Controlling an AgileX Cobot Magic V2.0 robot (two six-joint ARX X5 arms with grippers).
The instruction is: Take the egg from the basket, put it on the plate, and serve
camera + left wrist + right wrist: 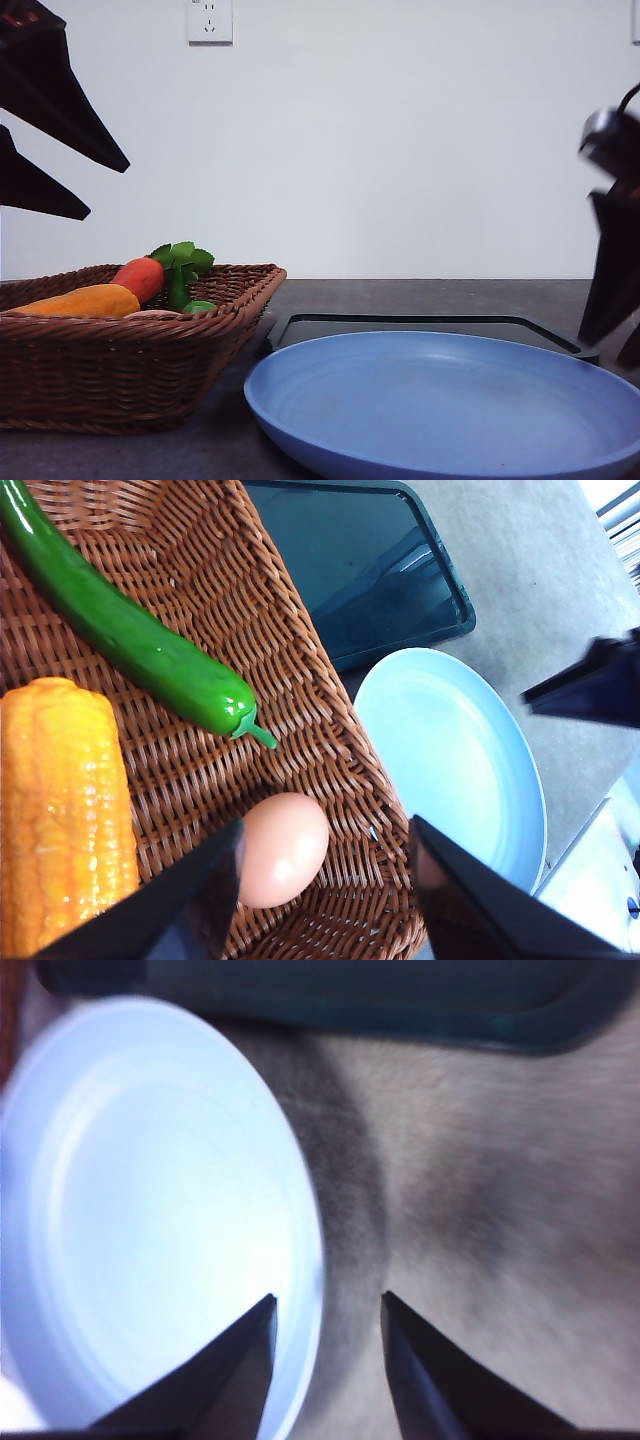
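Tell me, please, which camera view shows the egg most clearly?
The left wrist view: the egg lies whole in the basket. The front view shows only a pinkish sliver over the basket wall.

we see a staged test bench more than a real kitchen: a bare white wall (400,150) with one white power socket (209,21), a plain grey-brown tabletop (420,295), and toy-like plastic food, such as a shiny yellow corn cob (60,810), in a brown woven wicker basket (120,370).
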